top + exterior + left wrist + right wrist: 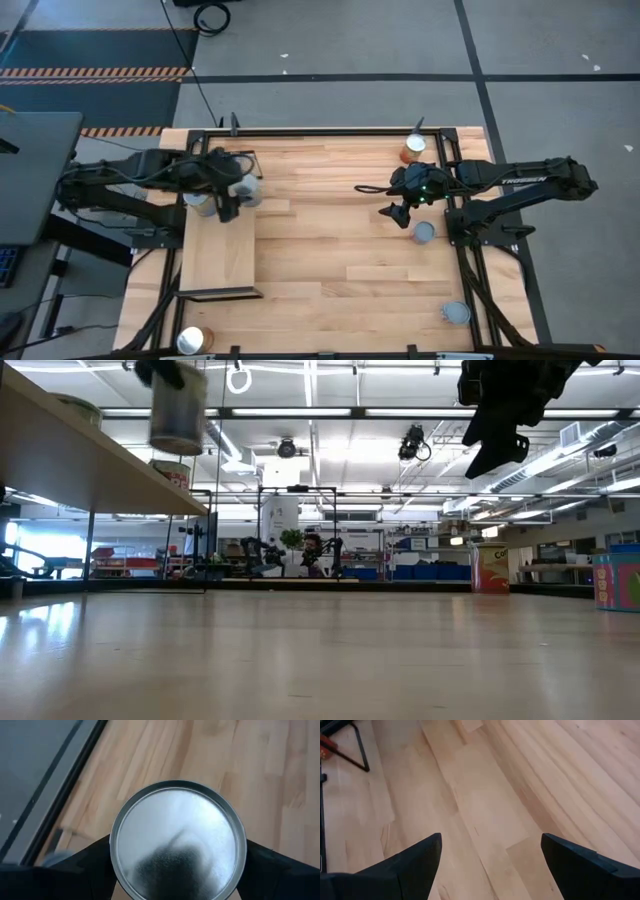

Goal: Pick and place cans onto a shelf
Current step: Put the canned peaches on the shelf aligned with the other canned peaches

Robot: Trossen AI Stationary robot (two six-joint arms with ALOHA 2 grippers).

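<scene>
In the overhead view, 1 can with an orange-brown side stands at the lower left corner of the striped-wood table, and a silver-topped can sits at lower right. Further up the frame, another silver-topped can rests just below the right gripper, which hangs above bare boards right of centre, its fingers spread apart and holding nothing; the right wrist view shows only tabletop between its 2 dark fingers.

At left, the pale plywood shelf with its thin black frame runs up the frame's left side. Over its upper end the left gripper is clamped on a silver can, the round lid filling the left wrist view between the 2 dark fingers. A further can sits just left of the gripper on the shelf. The table-level view shows the gripped can raised at upper left, close above the shelf's edge.

At the top right corner of the table stands a can with an orange-brown side.
</scene>
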